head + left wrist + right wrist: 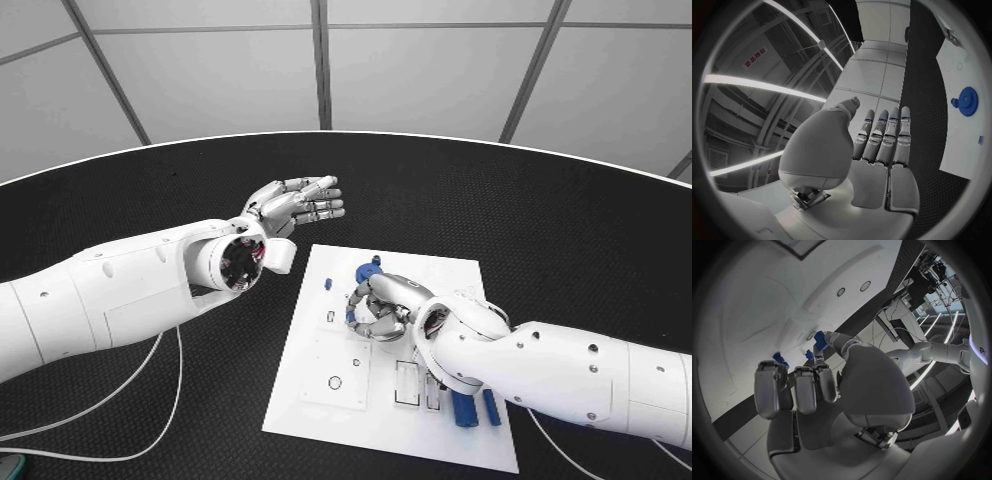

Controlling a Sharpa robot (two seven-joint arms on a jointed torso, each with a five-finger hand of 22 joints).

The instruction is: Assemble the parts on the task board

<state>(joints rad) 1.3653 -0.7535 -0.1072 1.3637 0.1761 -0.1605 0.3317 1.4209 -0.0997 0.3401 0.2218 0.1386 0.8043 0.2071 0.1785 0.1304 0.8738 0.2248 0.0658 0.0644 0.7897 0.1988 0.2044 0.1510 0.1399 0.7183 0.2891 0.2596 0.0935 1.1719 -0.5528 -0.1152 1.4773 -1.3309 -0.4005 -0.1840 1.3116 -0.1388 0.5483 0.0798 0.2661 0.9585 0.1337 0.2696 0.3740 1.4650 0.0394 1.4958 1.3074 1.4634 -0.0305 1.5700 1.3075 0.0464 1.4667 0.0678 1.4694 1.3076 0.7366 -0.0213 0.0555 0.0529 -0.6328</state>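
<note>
Desk (577, 220): black, round-edged; wide bare surface on the far side and to both sides of the board.
Task board (361, 410): white plate at desk centre, lying flat, near edge close to the desk's front.
Left hand (296, 205): raised above bare desk just beyond the board's far left corner; fingers straight and side by side, palm open, holding nothing, touching nothing.
Right hand (382, 305): held above the board's upper middle; fingers curled down around small blue parts (820, 340); whether pinched or merely touched cannot be told.
Blue gear (966, 96): lying on the board, apart from the left hand.
Blue bars (476, 408): two, side by side near the board's right edge, beside the right forearm.
</note>
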